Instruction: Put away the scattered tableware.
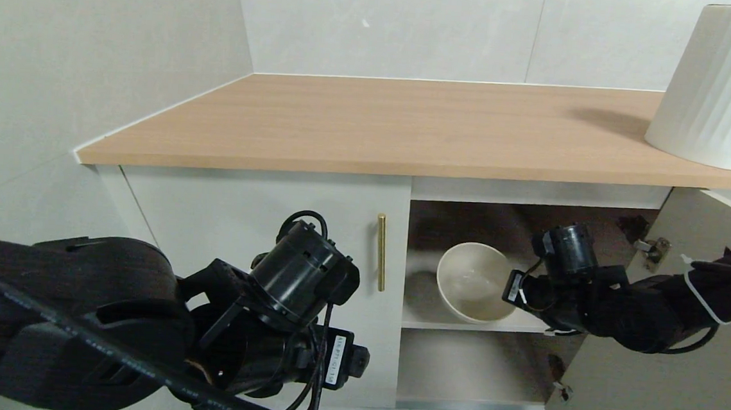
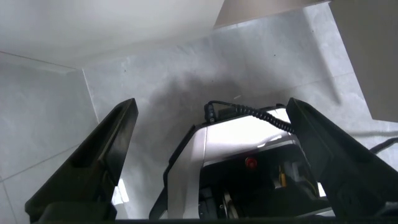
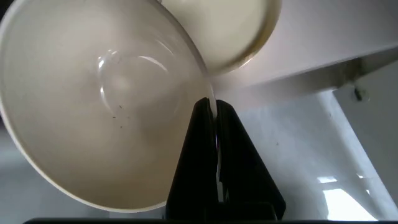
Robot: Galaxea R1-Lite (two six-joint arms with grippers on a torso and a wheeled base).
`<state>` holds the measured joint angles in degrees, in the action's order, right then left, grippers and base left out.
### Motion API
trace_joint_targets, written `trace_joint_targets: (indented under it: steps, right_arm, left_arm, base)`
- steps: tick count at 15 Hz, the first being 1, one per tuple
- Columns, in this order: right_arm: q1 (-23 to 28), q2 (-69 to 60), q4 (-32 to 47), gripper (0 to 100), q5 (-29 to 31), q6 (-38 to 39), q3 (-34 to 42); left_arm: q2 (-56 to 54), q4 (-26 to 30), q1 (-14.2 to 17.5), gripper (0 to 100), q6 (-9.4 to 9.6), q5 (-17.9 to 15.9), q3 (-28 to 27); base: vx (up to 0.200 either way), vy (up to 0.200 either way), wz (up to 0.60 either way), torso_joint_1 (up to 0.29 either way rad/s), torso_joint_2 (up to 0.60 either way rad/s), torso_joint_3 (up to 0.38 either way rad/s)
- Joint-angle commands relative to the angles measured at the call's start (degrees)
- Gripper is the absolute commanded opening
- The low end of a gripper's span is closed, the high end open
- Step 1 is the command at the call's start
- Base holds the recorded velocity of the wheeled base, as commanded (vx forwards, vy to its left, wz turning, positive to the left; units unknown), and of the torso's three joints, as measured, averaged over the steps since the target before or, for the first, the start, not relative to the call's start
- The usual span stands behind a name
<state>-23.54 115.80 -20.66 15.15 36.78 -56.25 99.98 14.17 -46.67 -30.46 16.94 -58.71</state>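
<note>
While the cabinet (image 1: 260, 236) under the wooden bench (image 1: 410, 124) has its left-hand door (image 1: 242, 222) closed, brass handle (image 1: 380, 251) upright along its edge, the right-hand door (image 1: 668, 380) is swung wide open and both shelves of that compartment are on show. The right arm (image 1: 622, 306) reaches into the opening from the open door's side, and its jaws are clamped on the rim of a pale cream bowl (image 1: 472, 283). In the right wrist view one dark finger (image 3: 233, 155) presses the outside of the rim and the other sits inside, with the thin edge of the bowl (image 3: 106, 106) pinched between them. The bowl is tipped on its side, its mouth facing out of the cabinet, in the upper compartment just above the upper shelf (image 1: 460, 325); whether its lower edge touches the shelf cannot be told. Beyond the bowl's rim the right wrist view shows a second pale dish (image 3: 239, 31), partly covered by the bowl. The left arm (image 1: 295, 284) hangs low in front of the closed door, well apart from the bowl, and its jaws are spread wide with nothing between the two fingers (image 2: 93, 162). On the bench at the far right stands a tall white ribbed vessel (image 1: 721, 82)
</note>
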Motion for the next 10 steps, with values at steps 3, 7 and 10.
trace_joint_targets:
  steps: [3, 7, 10]
  right_arm:
    - [2.4, 3.4, -3.6, 0, 1.3, 0.9, -1.1]
    - [5.2, 7.6, -3.6, 0, 1.9, 3.5, -4.8]
    - [6.0, 9.5, -3.6, 0, 1.9, 4.1, -6.8]
  left_arm:
    - [0.0, 0.0, 0.0, 100, -0.03, 0.0, 0.0]
    - [0.0, 0.0, 0.0, 100, -0.03, 0.0, 0.0]
    - [0.0, 0.0, 0.0, 100, -0.03, 0.0, 0.0]
  base:
    - [0.0, 0.0, 0.0, 0.0, 0.0, 0.0]
    - [0.0, 0.0, 0.0, 0.0, 0.0, 0.0]
    - [0.0, 0.0, 0.0, 0.0, 0.0, 0.0]
